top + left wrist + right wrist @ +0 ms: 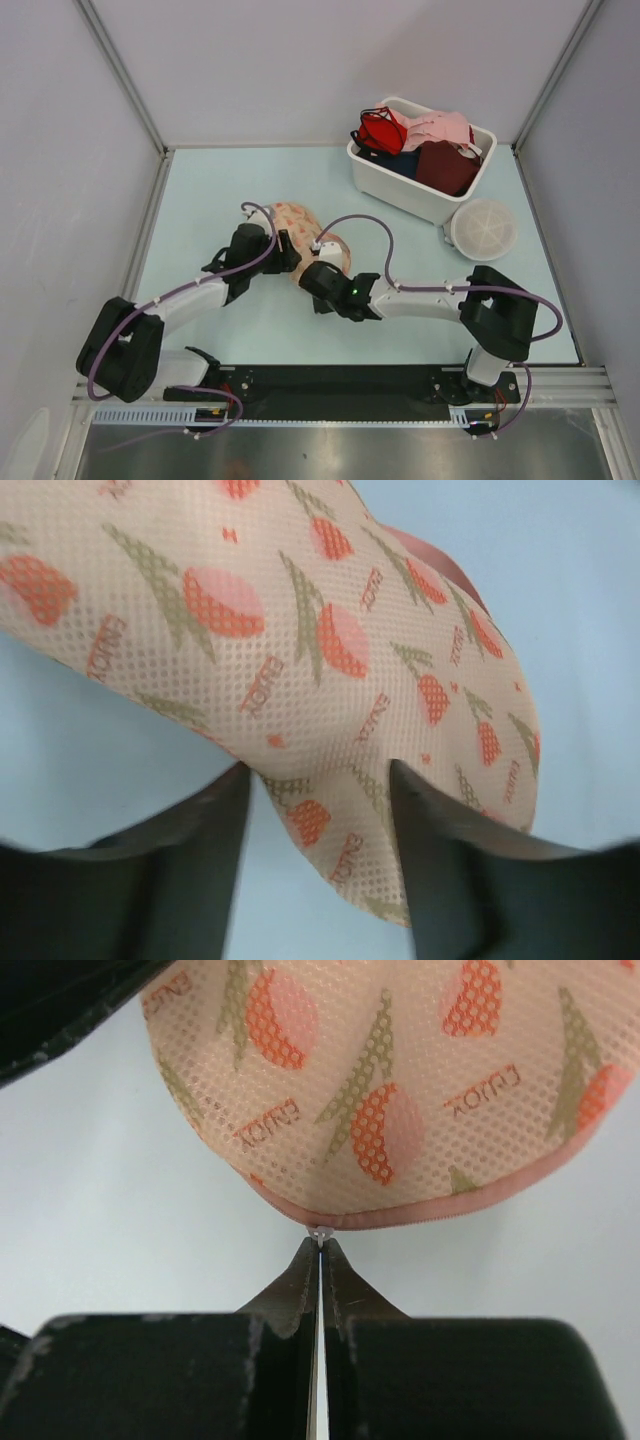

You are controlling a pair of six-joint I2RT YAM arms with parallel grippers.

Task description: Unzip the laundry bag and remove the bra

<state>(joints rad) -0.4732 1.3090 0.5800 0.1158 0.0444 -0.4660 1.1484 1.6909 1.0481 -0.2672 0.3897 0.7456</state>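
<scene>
Centre: laundry bag [295, 215]; bin [395, 188] behind it to right, garments [435, 140] inside; disc [484, 229] just before bin.

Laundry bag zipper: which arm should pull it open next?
Right. The right end effector is shut at the laundry bag zipper edge, on what looks like the pull. The left end effector is open astride the bag, suited to bracing.

The tabletop [200, 190] is a pale blue-green sheet, walled on three sides. Near its middle sits the printed laundry bag [300, 222]; whether it lies flat I cannot tell. A white bin [400, 185] stands towards the far right corner, and a round white mesh disc [484, 228] lies flat just beside the bin's near right corner.
</scene>
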